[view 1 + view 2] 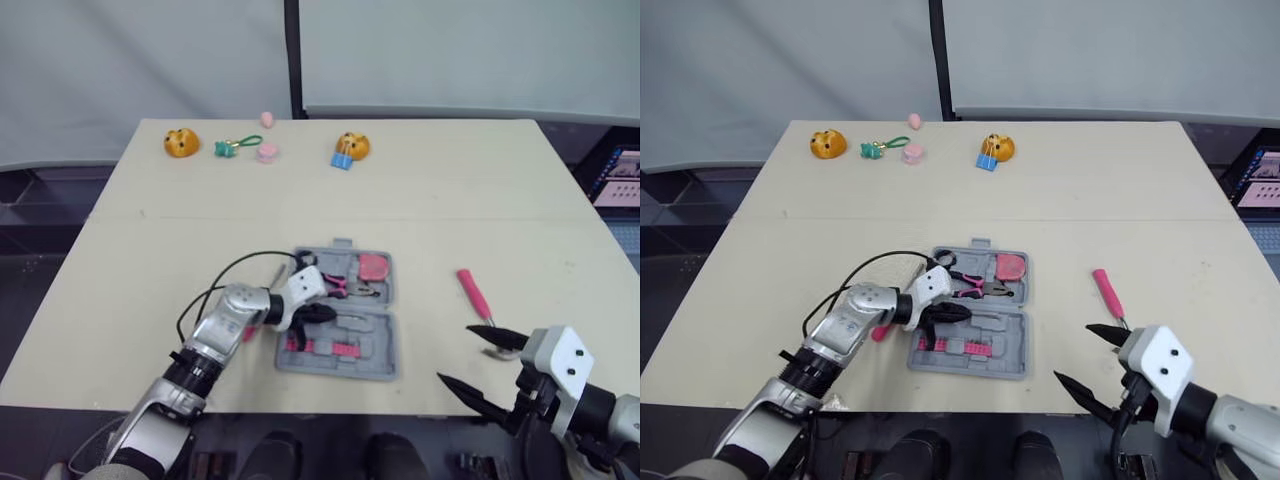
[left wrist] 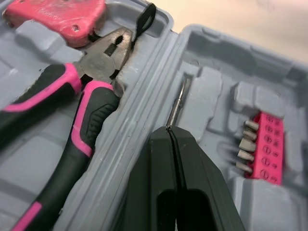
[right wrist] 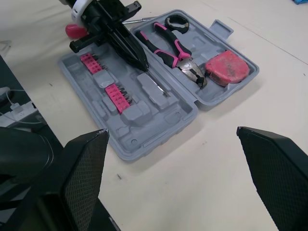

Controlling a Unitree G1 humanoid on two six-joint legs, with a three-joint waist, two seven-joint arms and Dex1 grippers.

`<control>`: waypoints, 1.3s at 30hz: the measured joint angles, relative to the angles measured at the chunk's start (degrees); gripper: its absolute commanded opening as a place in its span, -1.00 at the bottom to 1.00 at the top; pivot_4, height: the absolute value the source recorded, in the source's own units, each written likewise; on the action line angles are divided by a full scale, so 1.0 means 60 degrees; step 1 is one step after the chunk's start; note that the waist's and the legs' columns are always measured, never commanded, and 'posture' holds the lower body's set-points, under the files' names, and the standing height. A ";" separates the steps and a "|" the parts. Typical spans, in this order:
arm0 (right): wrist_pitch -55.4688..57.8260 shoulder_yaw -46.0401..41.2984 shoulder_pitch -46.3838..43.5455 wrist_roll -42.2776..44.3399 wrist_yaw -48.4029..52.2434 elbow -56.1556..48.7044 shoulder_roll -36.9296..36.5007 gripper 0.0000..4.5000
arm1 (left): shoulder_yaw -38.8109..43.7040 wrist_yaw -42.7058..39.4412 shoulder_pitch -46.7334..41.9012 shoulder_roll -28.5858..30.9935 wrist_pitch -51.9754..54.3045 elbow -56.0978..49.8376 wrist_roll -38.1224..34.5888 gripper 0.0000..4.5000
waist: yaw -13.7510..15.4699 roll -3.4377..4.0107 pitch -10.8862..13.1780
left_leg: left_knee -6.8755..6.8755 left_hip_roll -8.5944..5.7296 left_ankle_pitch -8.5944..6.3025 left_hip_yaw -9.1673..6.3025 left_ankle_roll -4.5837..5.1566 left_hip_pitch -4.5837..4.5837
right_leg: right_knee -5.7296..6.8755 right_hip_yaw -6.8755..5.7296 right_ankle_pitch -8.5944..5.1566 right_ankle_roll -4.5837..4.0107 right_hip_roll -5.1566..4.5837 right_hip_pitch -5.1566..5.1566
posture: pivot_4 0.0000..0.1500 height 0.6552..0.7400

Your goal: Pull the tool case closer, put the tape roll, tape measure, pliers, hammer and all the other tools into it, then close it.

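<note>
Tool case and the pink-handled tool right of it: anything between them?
No. Bare table lies between the tool case and the pink-handled tool, seen in the left eye view.

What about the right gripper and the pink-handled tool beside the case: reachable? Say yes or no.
Probably yes. The pink-handled tool lies on bare table just ahead of the open right gripper, nothing between them; the case and left gripper, shut on a thin shaft, sit further left.

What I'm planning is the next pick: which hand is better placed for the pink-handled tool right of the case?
Likely right. The right hand is open, close to the pink-handled tool on its side of the tool case. The left hand is shut on a thin metal rod over the case.
</note>
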 measured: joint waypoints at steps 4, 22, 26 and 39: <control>-0.0010 0.0094 -0.0263 -0.0023 0.0001 0.0019 -0.0029 1.00 | 0.1089 -0.0415 0.0377 0.0613 0.1181 -0.1627 -0.1339 -0.98 | -0.0117 0.0003 0.0062 | -0.0001 0.0013 0.0001 -0.0004 -0.0002 -0.0016 | -0.0002 -0.0005 0.0000 -0.0001 0.0002 -0.0010 | 1.00 0.34; -0.0528 0.1033 -0.0845 -0.0092 0.0401 0.0903 -0.0257 1.00 | 0.6782 -0.1541 0.6281 0.3741 0.1512 -0.5327 -0.4354 0.48 | -0.0093 0.0054 0.0096 | -0.0038 0.0018 -0.0005 -0.0005 -0.0011 -0.0003 | -0.0103 0.0001 -0.0005 -0.0012 -0.0005 0.0009 | 1.00 0.34; -0.0723 0.1313 -0.0440 -0.0127 0.0460 0.1012 -0.0158 1.00 | 0.7420 -0.1532 0.7639 0.3399 0.0565 -0.5433 -0.4275 0.97 | -0.0121 0.0057 0.0097 | -0.0052 0.0024 -0.0011 -0.0004 -0.0014 -0.0001 | -0.0120 0.0010 -0.0007 -0.0015 -0.0005 0.0007 | 1.00 0.34; -0.1706 0.1581 0.0634 -0.0541 0.0547 0.1360 0.0125 1.00 | 0.8351 -0.1158 1.0045 0.1803 -0.2400 -0.5314 -0.3909 0.97 | -0.0104 0.0050 0.0096 | -0.0054 0.0031 -0.0024 0.0007 -0.0007 0.0002 | -0.0140 0.0004 -0.0008 -0.0021 -0.0005 0.0012 | 1.00 0.34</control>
